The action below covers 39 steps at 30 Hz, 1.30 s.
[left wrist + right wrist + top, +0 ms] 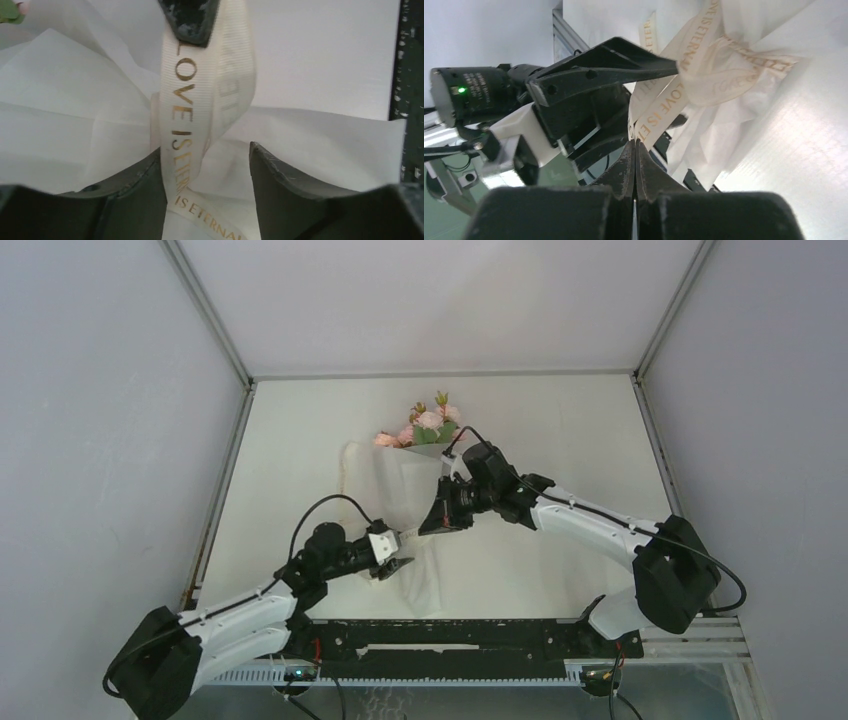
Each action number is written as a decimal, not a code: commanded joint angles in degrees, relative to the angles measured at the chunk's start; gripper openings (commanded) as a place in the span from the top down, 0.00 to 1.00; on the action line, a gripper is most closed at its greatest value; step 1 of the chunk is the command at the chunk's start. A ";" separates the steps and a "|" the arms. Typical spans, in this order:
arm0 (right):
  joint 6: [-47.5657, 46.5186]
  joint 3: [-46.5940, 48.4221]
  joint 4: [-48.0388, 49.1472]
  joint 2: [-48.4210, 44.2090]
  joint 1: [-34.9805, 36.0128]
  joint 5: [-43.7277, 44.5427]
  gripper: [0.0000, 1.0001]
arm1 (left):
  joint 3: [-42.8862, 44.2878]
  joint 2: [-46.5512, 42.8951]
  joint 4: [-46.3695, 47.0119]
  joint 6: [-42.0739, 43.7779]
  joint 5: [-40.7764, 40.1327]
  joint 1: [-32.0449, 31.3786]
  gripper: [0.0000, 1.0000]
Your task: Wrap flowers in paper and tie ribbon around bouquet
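Observation:
The bouquet lies along the middle of the table, with pink flowers [428,423] and green leaves at the far end of a tapering cone of off-white paper [405,490]. A cream ribbon [180,100] with gold lettering loops around the cone's narrow near end. My right gripper [635,142] is shut on a strand of the ribbon [659,102], just above the paper [719,125]. Its dark fingertips [190,22] show at the top of the left wrist view. My left gripper [205,150] stands open at the cone's near end [400,565], and the ribbon hangs between its fingers, against the left one.
The white table [560,440] is bounded by metal edge strips [225,480] and grey walls on three sides. A black rail [450,640] with the arm bases runs along the near edge. Both arms reach in towards the centre, their grippers close together.

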 commanded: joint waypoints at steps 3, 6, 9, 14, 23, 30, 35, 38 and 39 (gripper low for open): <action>-5.36 0.42 -1.59 -0.87 -1.57 3.42 1.00 | 17.01 -6.24 -31.68 2.65 11.30 3.87 0.33; -6.40 0.42 -0.62 -0.80 -1.71 3.28 1.00 | 29.39 -2.91 -53.29 11.01 11.57 9.92 0.33; -7.48 0.42 0.03 -0.93 -1.71 3.67 1.00 | 40.13 6.81 -77.16 20.74 7.95 20.70 0.32; -9.06 0.40 0.78 -0.93 -1.97 4.01 1.00 | 54.82 32.72 -96.12 26.20 -13.06 30.99 0.40; -9.53 0.42 0.79 -1.60 -2.59 4.61 1.00 | 52.58 38.38 -83.08 34.84 -7.91 27.05 0.22; -9.54 0.39 0.22 -1.52 -2.50 5.67 1.00 | 50.52 43.08 -73.73 33.22 -9.91 25.25 0.30; -9.44 0.42 0.63 -0.58 -2.57 5.40 1.00 | 50.37 43.17 -70.73 32.42 -11.17 24.57 0.49; -9.27 0.42 1.25 0.06 -2.56 4.83 1.00 | 50.41 42.94 -71.75 30.77 -10.54 24.37 0.94; -9.21 0.42 1.60 0.16 -2.59 4.77 1.00 | 50.32 42.56 -72.98 30.56 -10.29 24.37 0.99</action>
